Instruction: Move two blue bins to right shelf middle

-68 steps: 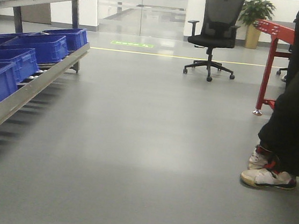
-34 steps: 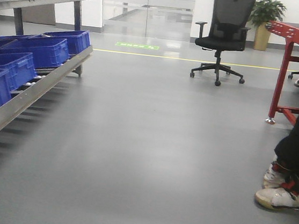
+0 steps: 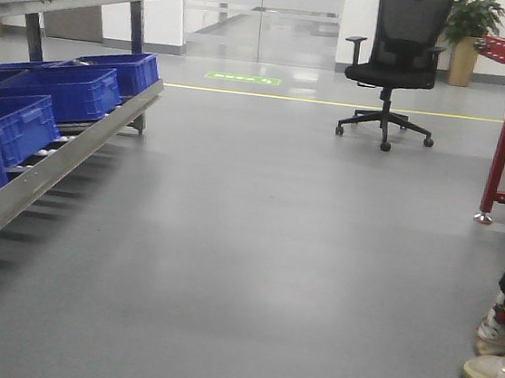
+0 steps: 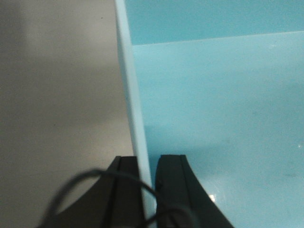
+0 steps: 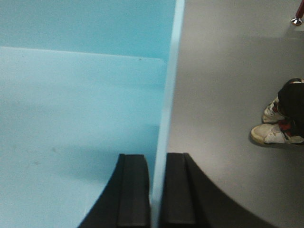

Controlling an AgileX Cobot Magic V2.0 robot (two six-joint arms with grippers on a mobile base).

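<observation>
— Two sets of jaws, one pale bin (image 4: 228, 118): our left jaws are pinched shut across its left wall (image 4: 129, 85), our right jaws likewise across the right wall (image 5: 171, 71). It hangs between our arms, above the floor (image 3: 255, 244).

— Whether a second bin nests inside, we cannot tell. The right shelf is not in view. We'd judge: keep both grips level and evenly squeezed, turn slowly, and give the shoes (image 5: 273, 133) at our right wide berth.
</observation>
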